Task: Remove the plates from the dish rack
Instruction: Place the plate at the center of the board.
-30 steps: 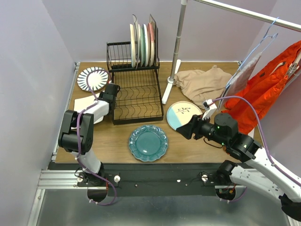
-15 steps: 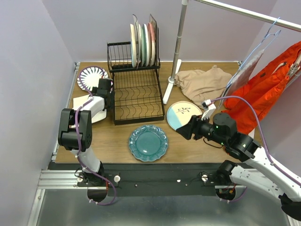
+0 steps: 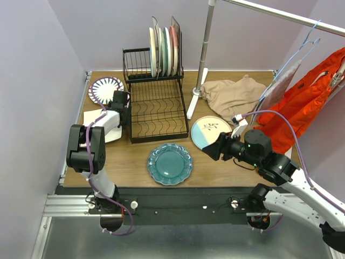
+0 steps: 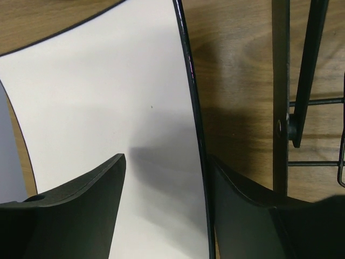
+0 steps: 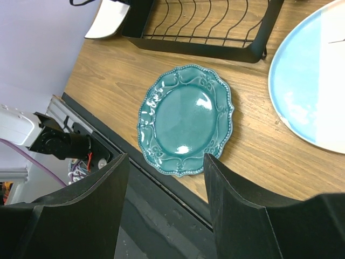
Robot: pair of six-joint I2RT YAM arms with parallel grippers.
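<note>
Looking down, rack: black rack [image 3: 156, 110] at far centre; several plates [image 3: 164, 51] upright in its upper tier, lower tray bare.
Top view, unloaded: striped plate [image 3: 106, 89] far left; white plate [image 3: 92, 118] left of the rack, partly under the left arm; teal plate [image 3: 170, 163] near centre; cream-blue plate [image 3: 209, 132] to its right. All lie flat on the table [image 3: 135, 156].
Top view, other: rail stand [image 3: 202, 59], beige cloth [image 3: 232, 94], orange garment [image 3: 312, 102] at right.
Top view, change: left gripper [image 3: 119, 101] sits a little farther and more to the left than a second ago, covering more of the striped plate; right gripper [image 3: 213, 148] unmoved.
Left wrist: jaws released and spread either side of the white plate's dark rim, left finger well off it, right finger just beside it; they were narrower a second ago.
Right wrist: jaws apart, nothing between them, hanging to the right of the teal plate.
Meaning: white plate looks freshly let go, so that unload counts as done; the upper-tier plates are yet to come out.
</note>
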